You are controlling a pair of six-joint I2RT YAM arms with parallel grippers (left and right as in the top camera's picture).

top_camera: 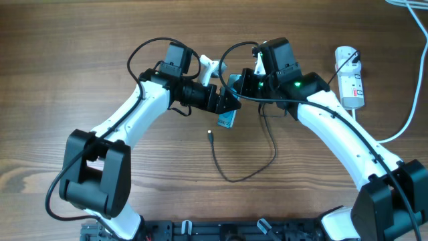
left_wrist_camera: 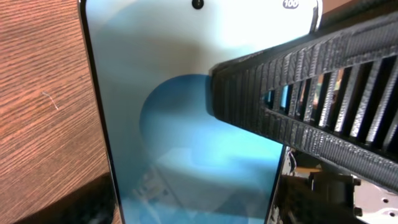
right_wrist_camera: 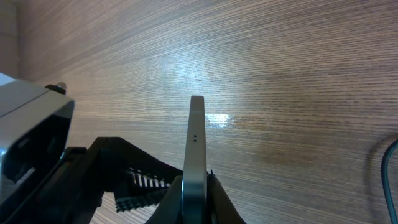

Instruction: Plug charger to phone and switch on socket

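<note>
Pinches phone (right_wrist_camera: 197,134) edge-up in clenched right tool (right_wrist_camera: 196,186), left tool (top_camera: 229,102) alongside, grip unclear; leaves charger (top_camera: 227,175) loose nearby, socket (top_camera: 350,77) untouched.

White-shelled left arm (top_camera: 134,114) and right arm (top_camera: 334,130) with black joints. Black boxy wrist blocks (top_camera: 175,57) sit behind the left gripper (top_camera: 226,105) and right gripper (top_camera: 237,84), with looped black cables (top_camera: 142,51). Green lights (top_camera: 295,84) glow behind the right one. Ribbed black fingers (left_wrist_camera: 298,93).

A brown wooden table (top_camera: 73,47) spans the scene from left to right, its grain running sideways, with a pale glare patch.
</note>
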